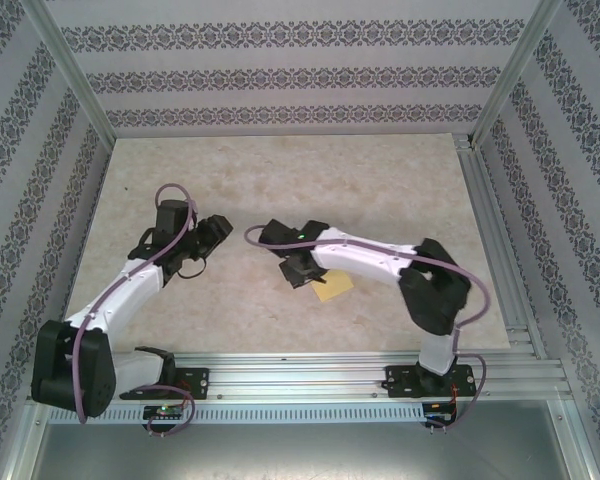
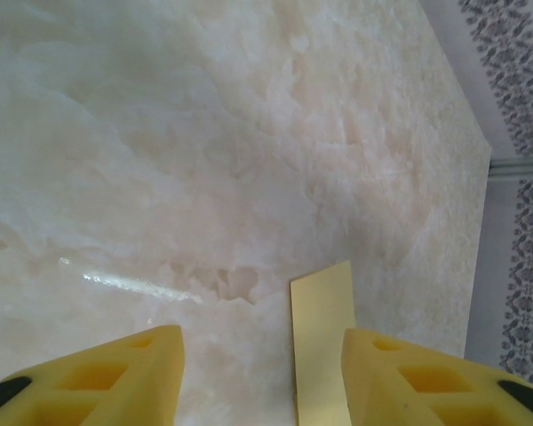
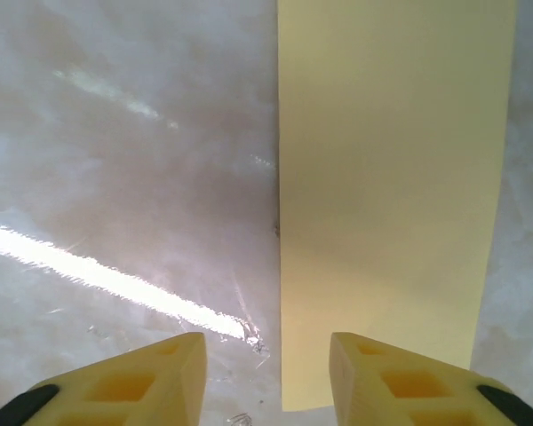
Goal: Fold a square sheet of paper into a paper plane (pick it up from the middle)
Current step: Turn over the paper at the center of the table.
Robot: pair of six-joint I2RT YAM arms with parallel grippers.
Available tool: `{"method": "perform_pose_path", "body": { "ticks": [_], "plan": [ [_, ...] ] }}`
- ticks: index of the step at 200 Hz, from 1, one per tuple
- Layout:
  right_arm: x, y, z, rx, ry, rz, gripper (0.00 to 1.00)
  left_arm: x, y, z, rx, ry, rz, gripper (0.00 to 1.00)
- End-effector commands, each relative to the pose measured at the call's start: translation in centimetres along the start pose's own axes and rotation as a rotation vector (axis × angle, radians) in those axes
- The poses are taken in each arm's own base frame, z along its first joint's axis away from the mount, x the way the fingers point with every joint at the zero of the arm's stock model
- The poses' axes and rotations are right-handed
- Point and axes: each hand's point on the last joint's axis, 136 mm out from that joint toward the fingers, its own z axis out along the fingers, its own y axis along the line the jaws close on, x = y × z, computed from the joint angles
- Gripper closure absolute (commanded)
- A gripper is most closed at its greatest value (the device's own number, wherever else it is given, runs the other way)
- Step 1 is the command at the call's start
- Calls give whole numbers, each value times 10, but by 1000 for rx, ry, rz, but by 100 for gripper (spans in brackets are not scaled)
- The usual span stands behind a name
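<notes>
The pale-yellow sheet of paper lies flat on the marble table, near the front middle. My right gripper hovers over its left end. In the right wrist view the sheet of paper stretches away from the right finger, its left edge running between the fingers. That gripper is open and holds nothing. My left gripper sits to the left, apart from the sheet. In its wrist view the gripper is open. A narrow pale-yellow paper strip shows beside its right finger; whether they touch I cannot tell.
The marble tabletop is bare at the back and far left. Aluminium rails run along the right side and the front edge. Patterned walls close in the back and both sides.
</notes>
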Motion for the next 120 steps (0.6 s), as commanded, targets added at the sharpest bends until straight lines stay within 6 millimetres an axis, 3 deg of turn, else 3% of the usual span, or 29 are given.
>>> {"method": "perform_pose_path", "body": {
  "ticks": [1, 22, 48, 76, 120],
  "plan": [
    [-16, -22, -27, -221, -153, 203, 54, 31, -44, 20, 113, 136, 125, 54],
    [1, -63, -12, -342, -179, 370, 54, 74, -73, 49, 129, 257, 217, 62],
    [10, -92, 0, -457, -195, 466, 52, 128, -83, 83, 98, 398, 272, 73],
    [15, -101, 19, -517, -172, 491, 52, 164, -80, 107, 93, 484, 273, 75],
    [20, -95, 40, -569, -138, 501, 52, 189, -79, 134, 96, 543, 262, 78]
  ]
}}
